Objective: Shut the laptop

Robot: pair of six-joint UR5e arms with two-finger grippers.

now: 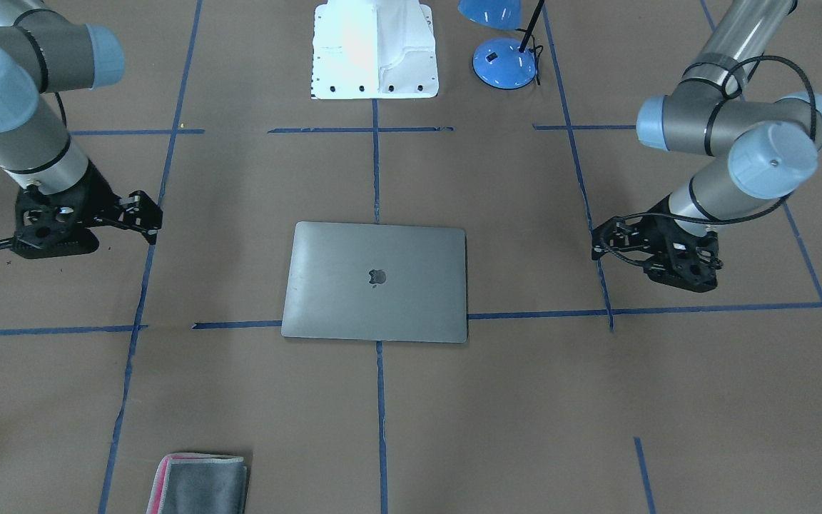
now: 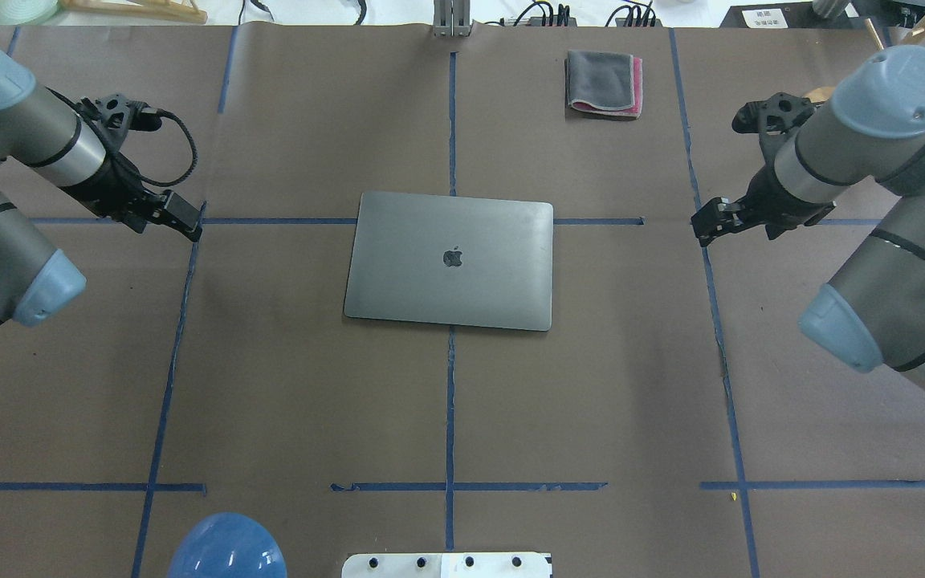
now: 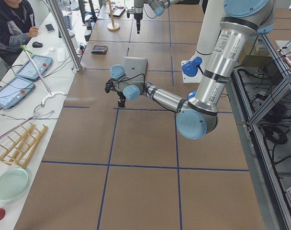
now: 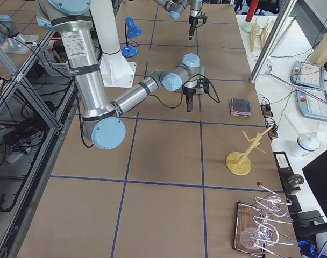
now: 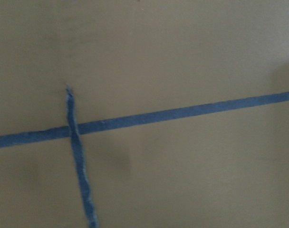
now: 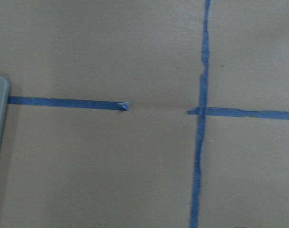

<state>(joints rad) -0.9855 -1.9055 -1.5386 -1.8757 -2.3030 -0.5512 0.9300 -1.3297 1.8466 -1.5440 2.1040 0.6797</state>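
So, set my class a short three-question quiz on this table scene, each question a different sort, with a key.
1. True or false: the thin space-grey metal laptop lies flat with its lid shut.
2. The folded grey cloth with a pink edge is: A) on the laptop; B) on the table, apart from it; C) in a gripper.
3. Fill in: neither the left gripper nor the right gripper ____ the laptop.
Key: 1 true; 2 B; 3 touches.
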